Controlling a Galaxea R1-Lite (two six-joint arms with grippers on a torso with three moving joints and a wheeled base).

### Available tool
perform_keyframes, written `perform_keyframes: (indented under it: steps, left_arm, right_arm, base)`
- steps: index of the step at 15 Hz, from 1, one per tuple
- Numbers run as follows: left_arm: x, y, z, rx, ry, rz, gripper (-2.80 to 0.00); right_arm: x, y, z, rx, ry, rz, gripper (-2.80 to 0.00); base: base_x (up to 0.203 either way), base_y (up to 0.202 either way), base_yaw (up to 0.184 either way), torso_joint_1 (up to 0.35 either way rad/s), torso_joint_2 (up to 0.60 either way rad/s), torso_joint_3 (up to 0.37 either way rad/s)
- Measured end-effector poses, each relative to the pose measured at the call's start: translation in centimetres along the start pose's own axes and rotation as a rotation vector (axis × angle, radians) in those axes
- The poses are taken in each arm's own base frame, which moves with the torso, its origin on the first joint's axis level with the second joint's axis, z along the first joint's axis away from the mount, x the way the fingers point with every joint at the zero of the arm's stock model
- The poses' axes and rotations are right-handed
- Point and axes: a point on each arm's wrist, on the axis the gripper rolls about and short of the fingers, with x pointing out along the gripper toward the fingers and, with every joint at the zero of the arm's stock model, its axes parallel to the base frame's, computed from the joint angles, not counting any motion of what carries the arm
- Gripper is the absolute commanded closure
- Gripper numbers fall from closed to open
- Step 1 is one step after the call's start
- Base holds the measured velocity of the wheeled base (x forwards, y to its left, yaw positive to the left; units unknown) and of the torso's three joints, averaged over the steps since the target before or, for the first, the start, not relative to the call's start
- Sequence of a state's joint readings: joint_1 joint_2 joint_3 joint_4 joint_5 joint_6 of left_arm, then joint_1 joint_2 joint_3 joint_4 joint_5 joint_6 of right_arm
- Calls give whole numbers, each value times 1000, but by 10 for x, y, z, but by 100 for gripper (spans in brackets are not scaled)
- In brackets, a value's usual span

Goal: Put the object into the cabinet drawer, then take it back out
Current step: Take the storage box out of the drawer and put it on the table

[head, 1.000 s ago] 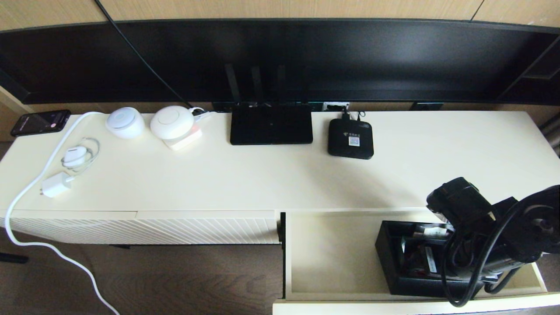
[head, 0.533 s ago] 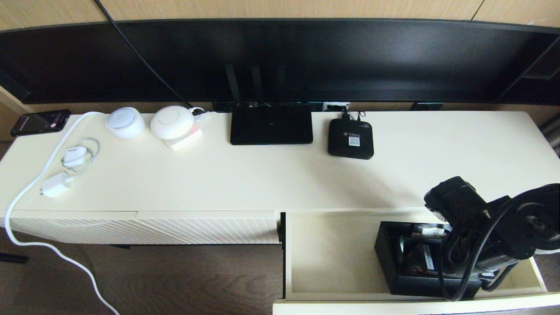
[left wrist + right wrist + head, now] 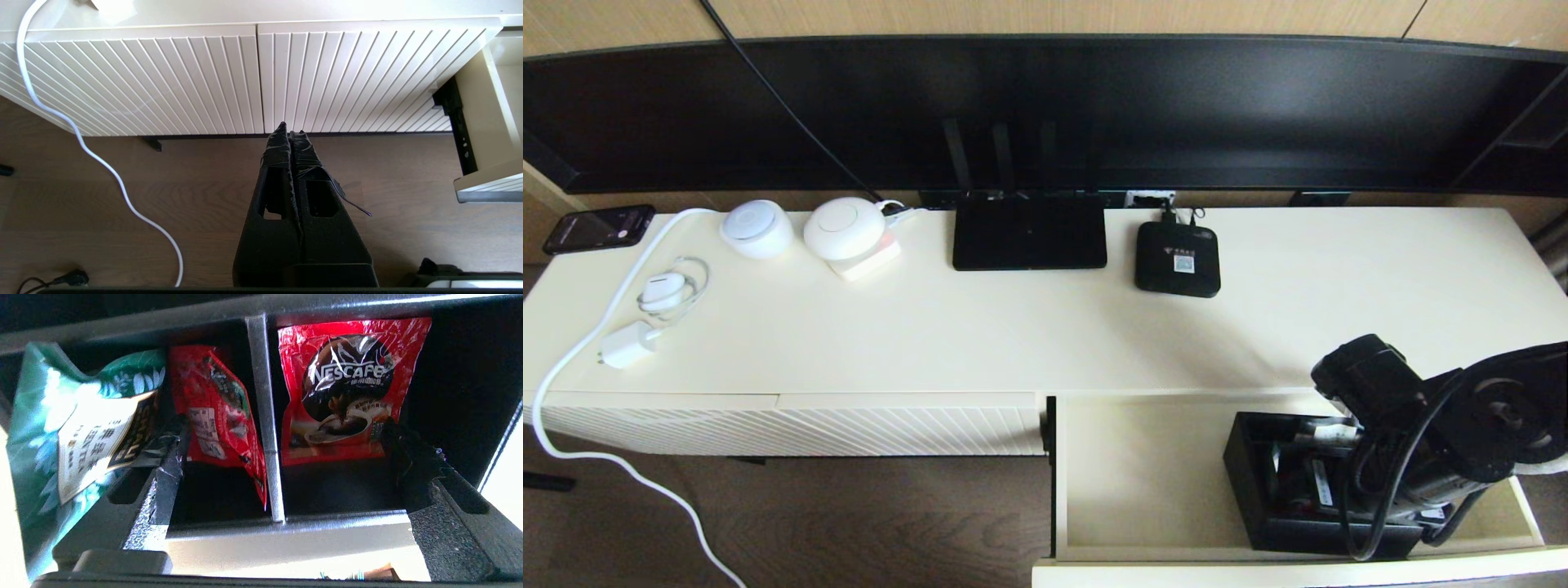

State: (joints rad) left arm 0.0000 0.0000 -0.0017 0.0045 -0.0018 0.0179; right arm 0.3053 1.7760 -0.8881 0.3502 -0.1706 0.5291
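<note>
On the far left of the worktop [image 3: 1029, 335] I see a phone [image 3: 598, 228] at the back corner, then a white charger [image 3: 627, 345], a separate white cable [image 3: 613, 286] running off the edge to the floor, and a small white case [image 3: 663, 291] ringed by a thin cord. Next along the back sit two white round devices [image 3: 800, 229], then the flat black router [image 3: 1029, 233] with its antennas up against the dark screen [image 3: 1045, 114], and just right of it the small black box [image 3: 1178, 258] with a white sticker.

My left claw [image 3: 291, 130] hangs low in front of the closed ribbed panels [image 3: 253, 77], over the wood floor [image 3: 122, 204], its fingers pressed together on nothing.

Right of those panels the cabinet drawer [image 3: 1143, 474] stands pulled out. The organizer box [image 3: 1258, 482] rests inside it, toward the drawer's right end, with bare cream floor on its left. My right arm [image 3: 1445, 433] reaches down over the box. From the right wrist camera, my right claw [image 3: 282, 473] is spread wide inside the box, one finger on each side of the centre divider [image 3: 265, 416], with a red Nescafe packet [image 3: 347, 396], another red packet [image 3: 216, 412] and a green packet [image 3: 81, 420] just ahead. Whether the fingers touch anything I cannot tell.
</note>
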Motion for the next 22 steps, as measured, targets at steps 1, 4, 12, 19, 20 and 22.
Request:
perform_keyframes:
  steps: [1,4,12,19,20,22]
  left_arm:
    - [0,0,0,0,0,0,0]
    - [0,0,0,0,0,0,0]
    - [0,0,0,0,0,0,0]
    - [0,0,0,0,0,0,0]
    - [0,0,0,0,0,0,0]
    - [0,0,0,0,0,0,0]
  right_arm:
    - [1,0,0,2,3,-2,-280]
    - [3,1,2,3,5,-2,-280]
    - [2,1,2,0,4,0,0]
    - [1,1,1,-2,1,5,0]
    - [1,1,1,-1,0,5,0]
    - [-2,1,1,0,-8,8,0]
  base:
    - [0,0,0,0,0,0]
    - [0,0,0,0,0,0]
    - [0,0,0,0,0,0]
    - [0,0,0,0,0,0]
    - [0,0,0,0,0,0]
    - [0,0,0,0,0,0]
